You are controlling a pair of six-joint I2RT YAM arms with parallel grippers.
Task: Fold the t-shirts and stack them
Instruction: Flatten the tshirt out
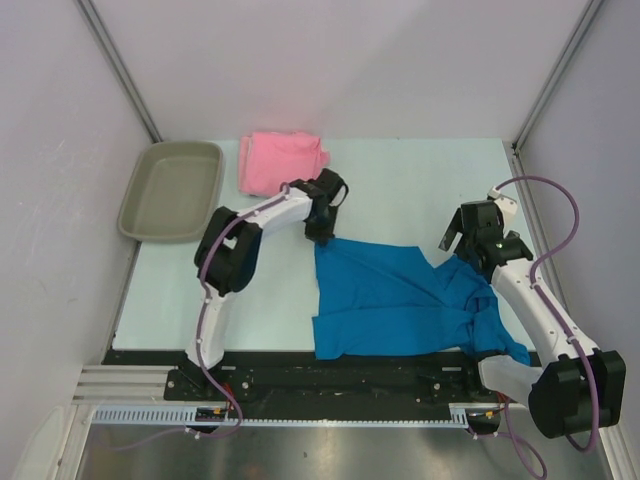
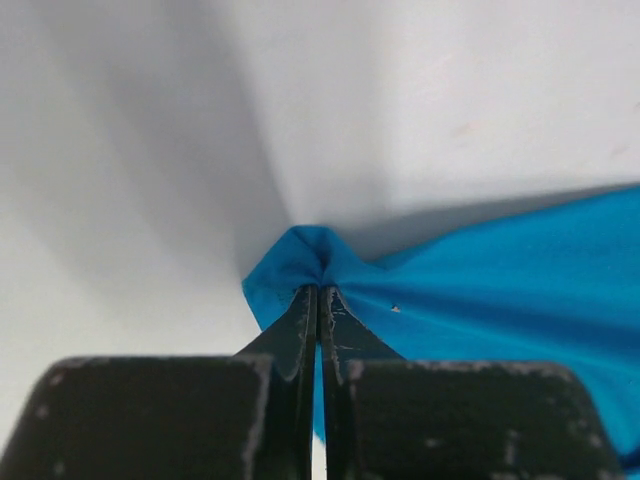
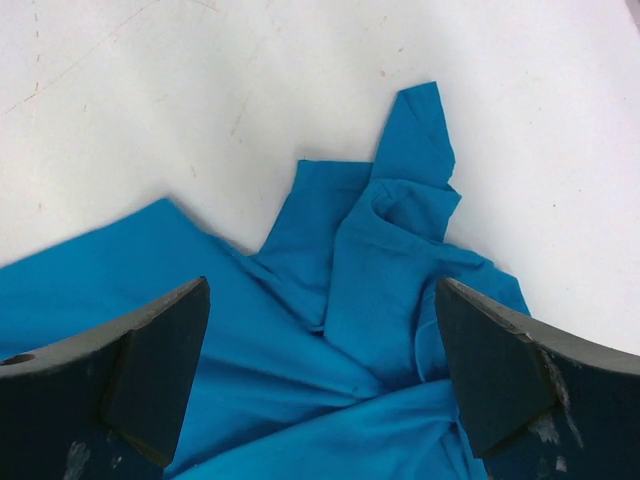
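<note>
The bright blue t-shirt (image 1: 400, 300) lies spread and rumpled across the near middle of the table. My left gripper (image 1: 322, 236) is shut on its far left corner, and the pinched blue cloth (image 2: 300, 262) bunches at the closed jaws in the left wrist view. My right gripper (image 1: 462, 240) hovers open over the shirt's far right side, where a crumpled sleeve (image 3: 400, 250) lies between the wide-spread fingers (image 3: 150, 350). A light pink t-shirt (image 1: 281, 161) sits folded at the back of the table, just beyond the left gripper.
A grey-beige plastic tray (image 1: 172, 190) stands at the back left, beside the pink shirt. Grey walls with metal posts close the table on three sides. The right arm's purple cable (image 1: 555, 215) loops near the right wall.
</note>
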